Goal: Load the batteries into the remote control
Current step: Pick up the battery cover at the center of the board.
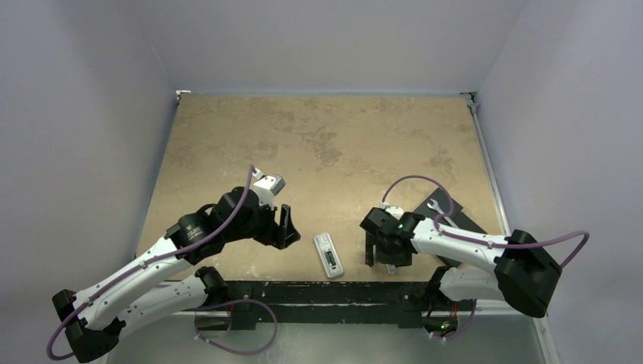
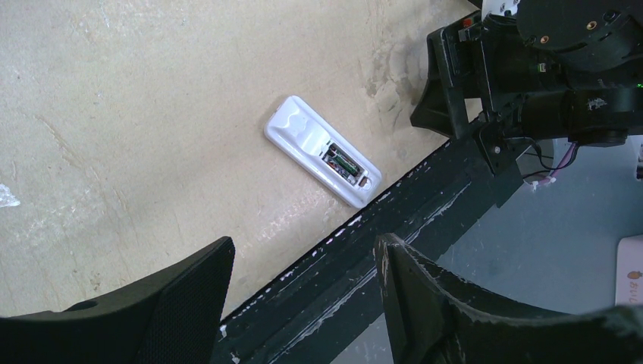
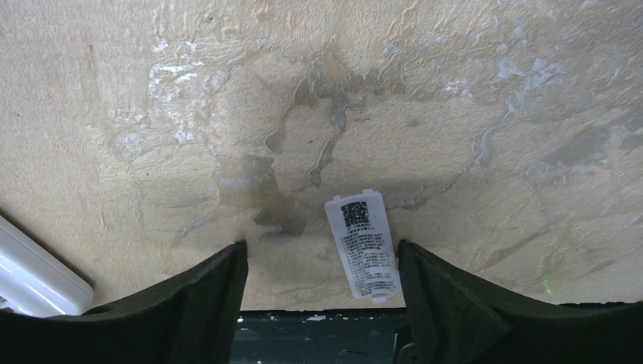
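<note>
- Surface (image 1: 318, 136): a mottled tan board with a black rail (image 2: 394, 220) along its near edge.
- Remote control (image 1: 328, 255): lies flat on the surface close to the near rail, between the two arms. Its plain white back faces up and its recessed compartment is uncovered.
- Batteries (image 2: 343, 164): dark cells seated inside the open compartment; their number cannot be made out.
- Cover (image 3: 362, 246): a small white detached piece with a printed label, flat on the surface just right of the remote control.
- Left gripper (image 2: 303, 243): released, its jaws spread and empty, hovering near the remote control without touching it.
- Right gripper (image 3: 321, 246): jaws apart, straddling the cover, which lies close against one finger (image 3: 447, 303) but is not clamped.
</note>
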